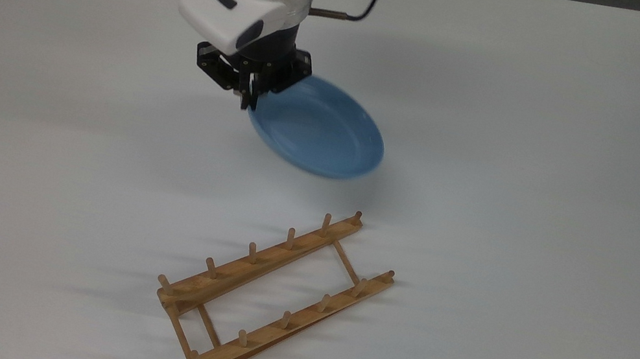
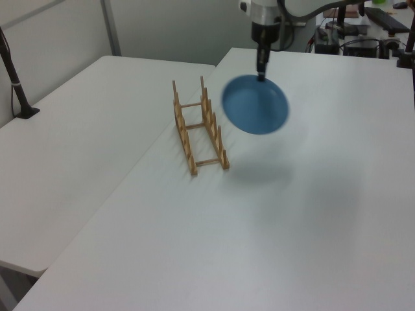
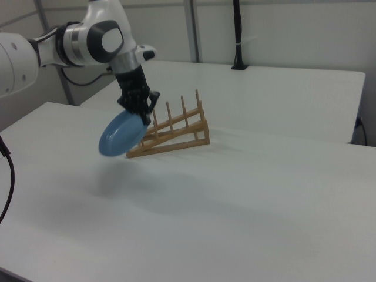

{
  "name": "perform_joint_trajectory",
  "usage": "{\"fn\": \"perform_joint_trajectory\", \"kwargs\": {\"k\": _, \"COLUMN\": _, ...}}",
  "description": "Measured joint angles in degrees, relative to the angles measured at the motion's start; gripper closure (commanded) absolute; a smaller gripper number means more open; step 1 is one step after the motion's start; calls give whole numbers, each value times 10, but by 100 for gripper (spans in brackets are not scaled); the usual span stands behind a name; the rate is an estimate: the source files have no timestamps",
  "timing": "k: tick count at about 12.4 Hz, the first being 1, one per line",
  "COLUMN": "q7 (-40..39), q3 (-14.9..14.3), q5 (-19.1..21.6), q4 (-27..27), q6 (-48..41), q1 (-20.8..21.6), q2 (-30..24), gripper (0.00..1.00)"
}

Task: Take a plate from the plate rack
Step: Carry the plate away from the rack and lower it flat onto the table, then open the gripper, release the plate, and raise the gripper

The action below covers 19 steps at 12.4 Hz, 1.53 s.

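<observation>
White tabletop (image 1: 556, 182) is bearing the light-brown wooden plate rack (image 1: 273, 296); well apart from it, the arm's downward-pointing gripper (image 1: 247, 102) is pinching the round blue plate (image 1: 319, 130) by its rim, hanging clear.

plate (image 1: 321, 134) – glossy blue, smooth | plate rack (image 1: 273, 296) – light bare wood | table (image 1: 556, 182) – matt white

I see a white desk (image 1: 556, 182), matte and evenly lit, with a second white desk (image 2: 71, 162) butted against its edge in the left view. Pale partition walls (image 3: 282, 29) stand behind, a black pole (image 3: 238, 35) clamped at the far edge. Equipment clutter (image 2: 363, 32) sits beyond the far corner.
</observation>
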Motion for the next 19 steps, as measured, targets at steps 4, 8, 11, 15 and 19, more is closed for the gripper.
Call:
{"fn": "perform_joint_trajectory", "kwargs": {"k": 4, "q7": -178, "q3": 0, "q5": 1, "q4": -74, "q6": -62, "q1": 0, "q2": 3, "gripper": 100}}
{"fn": "perform_joint_trajectory", "kwargs": {"k": 8, "q7": -246, "q3": 0, "q5": 1, "q4": -126, "q6": -62, "q1": 0, "q2": 28, "gripper": 98}}
{"fn": "perform_joint_trajectory", "kwargs": {"k": 11, "q7": -271, "q3": 0, "q5": -4, "q4": -127, "q6": -61, "q1": 0, "q2": 57, "gripper": 60}}
{"fn": "perform_joint_trajectory", "kwargs": {"k": 15, "q7": -269, "q3": 0, "q5": -4, "q4": -121, "q6": -61, "q1": 0, "q2": 58, "gripper": 0}}
{"fn": "perform_joint_trajectory", "kwargs": {"k": 19, "q7": -150, "q3": 0, "q5": -5, "q4": -93, "q6": -61, "q1": 0, "q2": 32, "gripper": 0}}
